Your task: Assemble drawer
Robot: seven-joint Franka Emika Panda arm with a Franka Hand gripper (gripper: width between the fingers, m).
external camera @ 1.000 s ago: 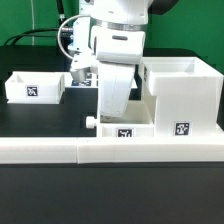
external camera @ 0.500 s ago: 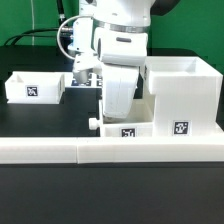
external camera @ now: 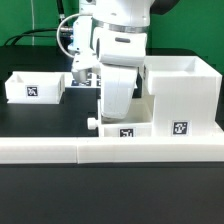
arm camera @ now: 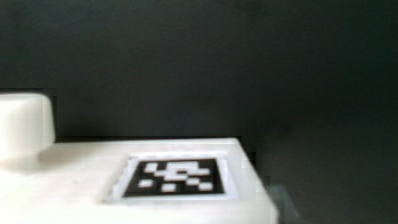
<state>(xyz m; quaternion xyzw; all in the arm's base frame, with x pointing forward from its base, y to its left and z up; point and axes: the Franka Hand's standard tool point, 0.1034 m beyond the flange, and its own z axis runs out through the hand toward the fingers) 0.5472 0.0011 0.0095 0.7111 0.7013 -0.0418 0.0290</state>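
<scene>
A small white drawer tray [external camera: 127,131] with a knob [external camera: 92,123] and a square tag lies by the exterior view's left side of the tall white case [external camera: 181,97], touching it. My gripper [external camera: 113,116] reaches down onto this tray. Its fingertips are hidden by the hand and the tray wall, so I cannot tell whether it is open or shut. The wrist view shows the tray's tagged white face [arm camera: 178,177] and the knob [arm camera: 22,125] very close, with no finger clearly seen. A second tagged tray [external camera: 35,87] sits apart at the exterior view's left.
A long low white rail [external camera: 60,151] runs across the front of the black table, right in front of the tray and the case. The arm's body hides the area behind the tray.
The tray under my gripper has shifted slightly toward the case, and its knob sits a little further to the exterior view's right. The case has shifted slightly to the left, and the left tray has not moved.
</scene>
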